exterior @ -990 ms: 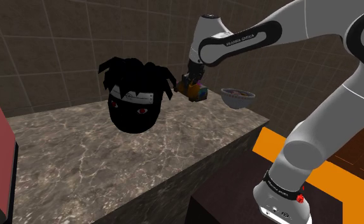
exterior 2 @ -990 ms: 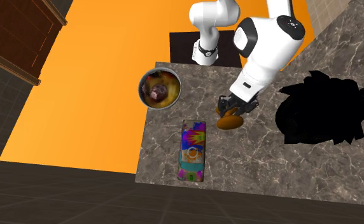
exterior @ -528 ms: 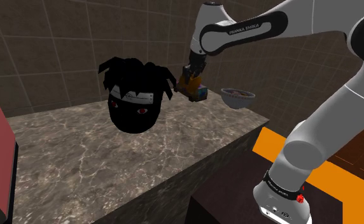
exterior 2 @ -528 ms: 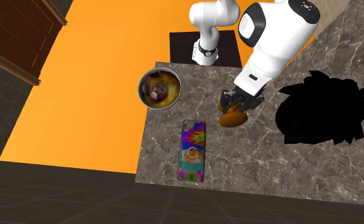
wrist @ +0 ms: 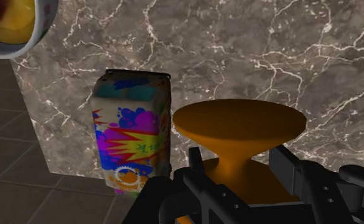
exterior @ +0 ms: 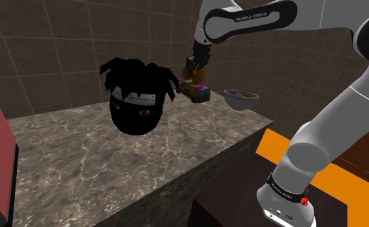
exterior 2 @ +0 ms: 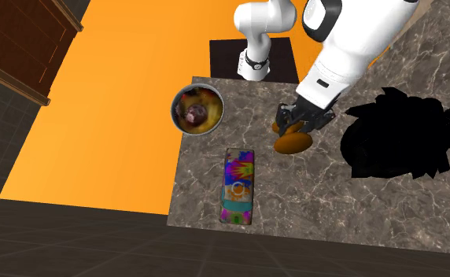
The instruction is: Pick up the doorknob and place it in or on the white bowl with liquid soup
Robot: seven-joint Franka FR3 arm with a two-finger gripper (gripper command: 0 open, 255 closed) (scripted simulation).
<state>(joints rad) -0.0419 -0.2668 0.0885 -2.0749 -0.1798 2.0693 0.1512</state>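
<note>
The gripper (wrist: 238, 173) is closed on the orange doorknob (wrist: 238, 121), its two black fingers clasping the narrow stem while the broad round cap points away from the hand. In the second exterior view the gripper (exterior 2: 300, 124) hangs from the white arm (exterior 2: 349, 47) with the doorknob (exterior 2: 292, 143) below it, held over the marble desk (exterior 2: 310, 204) and not resting on it. The shoulder view shows the same grasp (exterior: 196, 67), the doorknob (exterior: 199, 77) up in the air above the far end of the desk (exterior: 80, 155).

Just beside the doorknob in the wrist view lies a brightly printed carton (wrist: 133, 137) (purple, blue, orange and yellow), flat on the desk (wrist: 270, 51) near its edge. It also shows in the second exterior view (exterior 2: 237, 187) and the shoulder view (exterior: 200, 93).

The bowl (exterior 2: 175, 108) sits at the desk's corner, well apart from the doorknob, with yellowish soup and darker pieces inside; it shows too in the shoulder view (exterior: 241, 100) and the wrist view (wrist: 44, 25).

On the other side of the gripper stands a black, spiky-haired head (exterior: 137, 97) with red eyes. Beyond the desk is an orange floor (exterior 2: 113, 94), and the dark stand (exterior: 235, 193) carries the arm's base.
</note>
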